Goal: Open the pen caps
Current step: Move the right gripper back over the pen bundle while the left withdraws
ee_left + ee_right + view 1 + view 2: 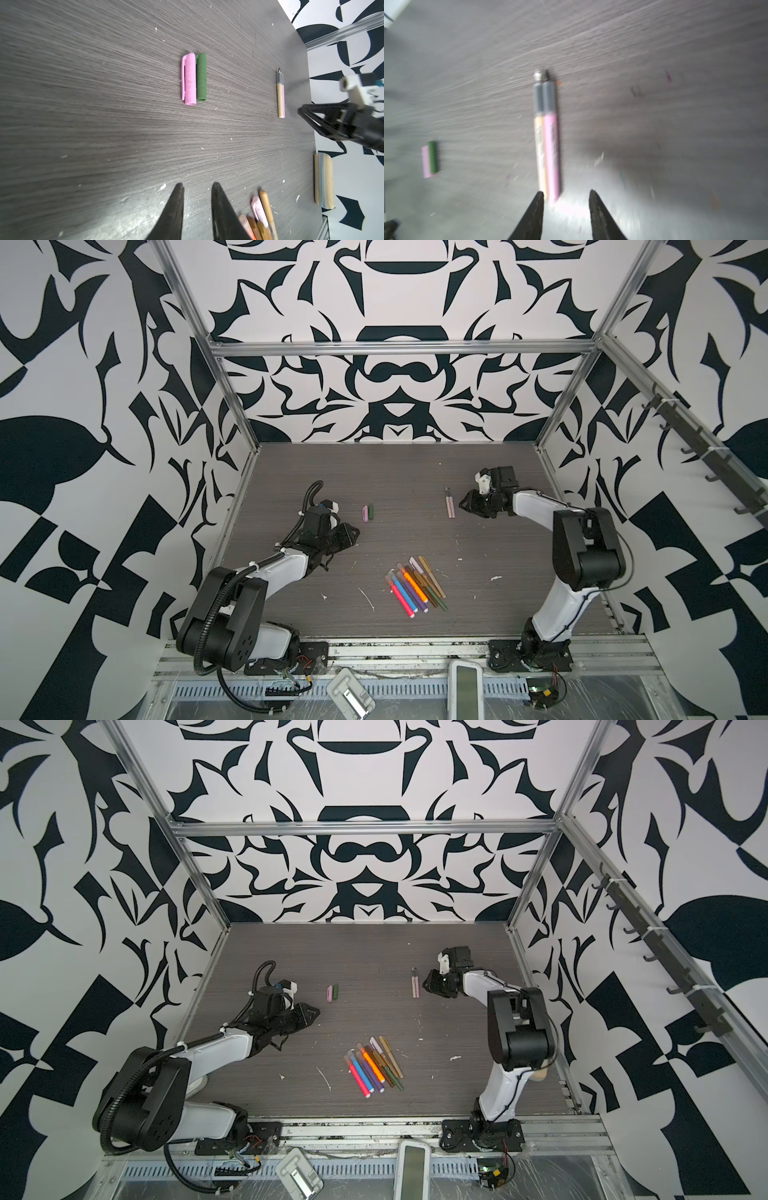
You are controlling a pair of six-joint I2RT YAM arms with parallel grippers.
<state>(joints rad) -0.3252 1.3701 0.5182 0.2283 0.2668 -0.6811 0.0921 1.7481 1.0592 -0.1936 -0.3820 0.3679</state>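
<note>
A pink pen cap [189,79] and a dark green pen cap [201,76] lie side by side on the dark table, seen in both top views [368,512] [332,992]. Two uncapped pens [548,145], tan and pink with grey tip ends, lie together at the back right [449,504]. Several capped pens [415,585] lie fanned out near the table's middle front. My left gripper [196,185] hovers open and empty, a short way short of the two caps. My right gripper [566,192] is open and empty just to the right of the two pens.
A tan and grey block [324,180] lies near the table's right edge behind the right arm. White flecks dot the table. A white device [465,693] and a grey holder [349,695] sit on the front rail. Metal frame posts bound the table.
</note>
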